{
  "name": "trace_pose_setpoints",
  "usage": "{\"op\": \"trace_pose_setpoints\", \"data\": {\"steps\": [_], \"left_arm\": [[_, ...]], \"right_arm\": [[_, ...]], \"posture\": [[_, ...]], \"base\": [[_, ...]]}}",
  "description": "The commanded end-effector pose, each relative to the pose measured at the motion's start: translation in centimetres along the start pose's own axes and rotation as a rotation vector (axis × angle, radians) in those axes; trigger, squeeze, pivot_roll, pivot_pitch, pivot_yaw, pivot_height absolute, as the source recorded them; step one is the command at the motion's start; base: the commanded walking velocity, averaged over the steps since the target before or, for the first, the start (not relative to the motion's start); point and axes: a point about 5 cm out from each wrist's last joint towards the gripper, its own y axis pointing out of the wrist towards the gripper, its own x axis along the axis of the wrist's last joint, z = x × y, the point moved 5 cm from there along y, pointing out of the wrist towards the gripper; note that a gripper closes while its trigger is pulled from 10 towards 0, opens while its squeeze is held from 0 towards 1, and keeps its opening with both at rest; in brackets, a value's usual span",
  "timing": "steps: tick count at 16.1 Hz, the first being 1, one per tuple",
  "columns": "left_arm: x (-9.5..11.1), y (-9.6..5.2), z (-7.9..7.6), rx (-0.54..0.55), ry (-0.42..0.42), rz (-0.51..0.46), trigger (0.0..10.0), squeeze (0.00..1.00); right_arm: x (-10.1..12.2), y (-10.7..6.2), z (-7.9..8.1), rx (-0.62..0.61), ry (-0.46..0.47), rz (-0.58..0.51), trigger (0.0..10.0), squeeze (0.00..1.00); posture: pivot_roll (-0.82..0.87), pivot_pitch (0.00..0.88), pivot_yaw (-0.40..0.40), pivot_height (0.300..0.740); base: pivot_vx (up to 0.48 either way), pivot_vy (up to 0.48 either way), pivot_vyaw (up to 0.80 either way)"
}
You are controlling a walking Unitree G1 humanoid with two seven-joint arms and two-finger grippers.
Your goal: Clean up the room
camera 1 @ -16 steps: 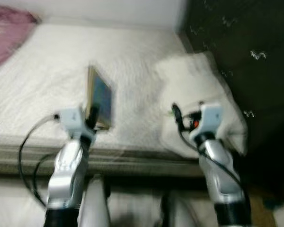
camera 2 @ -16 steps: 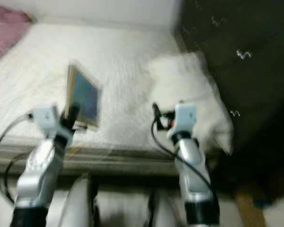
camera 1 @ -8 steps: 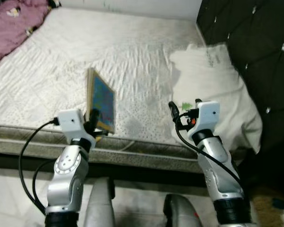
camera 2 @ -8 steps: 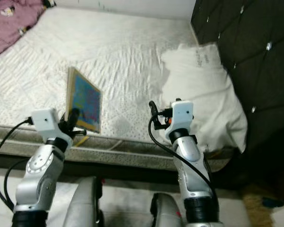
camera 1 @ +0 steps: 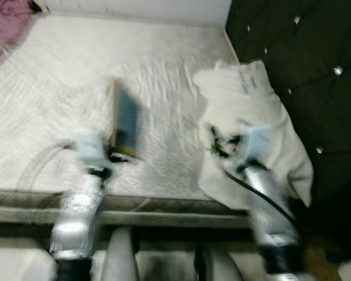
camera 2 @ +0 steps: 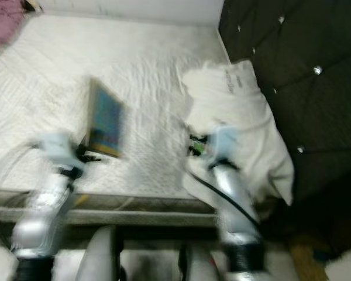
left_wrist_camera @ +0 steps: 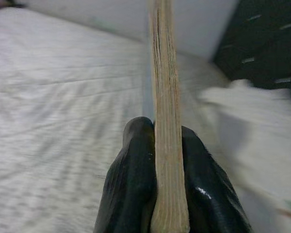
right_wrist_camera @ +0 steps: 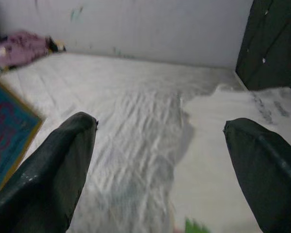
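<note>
The left gripper [left_wrist_camera: 167, 184] is clamped on the lower edge of a thin book [camera 1: 126, 124], its two black fingers [left_wrist_camera: 131, 179] pressed against either face so the book stands upright (its blue cover faces the robot's right, its tan page edge runs up the middle of the left wrist view). The book is held over the near part of a white quilted mattress [camera 1: 58, 99], close to the bed's front edge. The right gripper [right_wrist_camera: 160, 160] hangs with its fingers spread wide apart and nothing between them, over the edge of a white pillow [camera 1: 251, 117] that lies against a dark tufted headboard [camera 1: 304, 64]. A purple cloth [camera 1: 3, 32], possibly a blanket, lies at the mattress's far left corner; the head views are blurred, so finer detail is lost
</note>
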Motion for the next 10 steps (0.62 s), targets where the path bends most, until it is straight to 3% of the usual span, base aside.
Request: {"op": "trace_pose_setpoints", "data": {"steps": [1, 10], "left_arm": [[0.8, 0.41, -1.97, -0.055, -0.012, -0.03, 10.0, 0.0], [0.85, 0.66, -2.04, -0.044, -0.024, -0.034, 10.0, 0.0]], "right_arm": [[-0.64, -0.77, -2.1, -0.059, -0.024, 0.025, 10.0, 0.0], [-0.69, -0.65, -2.25, -0.06, -0.032, 0.026, 10.0, 0.0]], "posture": [[0.02, 0.032, -0.041, 0.621], [0.02, 0.034, -0.046, 0.621]], "base": [[0.0, 0.0, 0.0], [0.0, 0.0, 0.0]]}}
